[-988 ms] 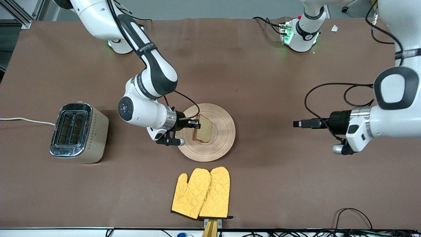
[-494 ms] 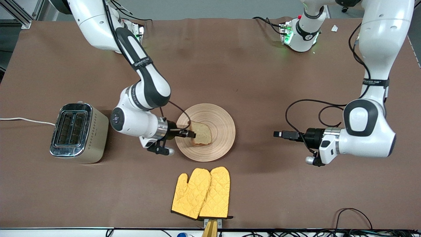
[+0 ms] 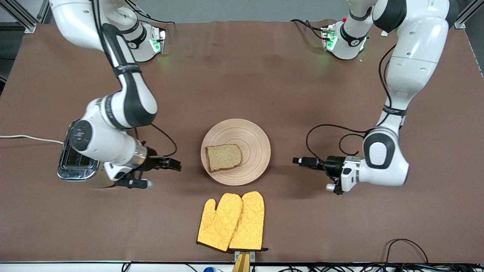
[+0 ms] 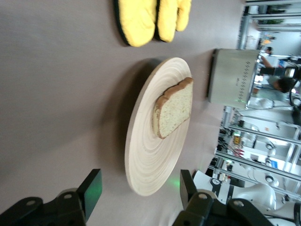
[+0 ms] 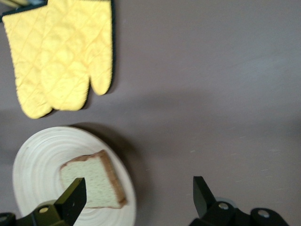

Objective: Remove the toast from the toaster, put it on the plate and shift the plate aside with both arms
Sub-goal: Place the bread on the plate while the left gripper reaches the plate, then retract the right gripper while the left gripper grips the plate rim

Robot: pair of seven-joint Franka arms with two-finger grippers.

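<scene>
A robotics lab: aluminium framing [image 4: 244,136] and cabled arm bases [image 3: 342,39] ring a brown-covered table [image 3: 264,75]

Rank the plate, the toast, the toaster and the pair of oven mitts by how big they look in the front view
1. plate, largest.
2. pair of oven mitts, close to the plate; too similar to be sure.
3. toaster, unsure, since the right arm covers much of it.
4. toast, clearly smallest.

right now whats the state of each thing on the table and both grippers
toast: lying flat on the plate
wooden plate: on the table, ungripped
toaster: slots empty
oven mitts: flat, side by side
right gripper: open, empty
left gripper: open, facing the plate
</scene>
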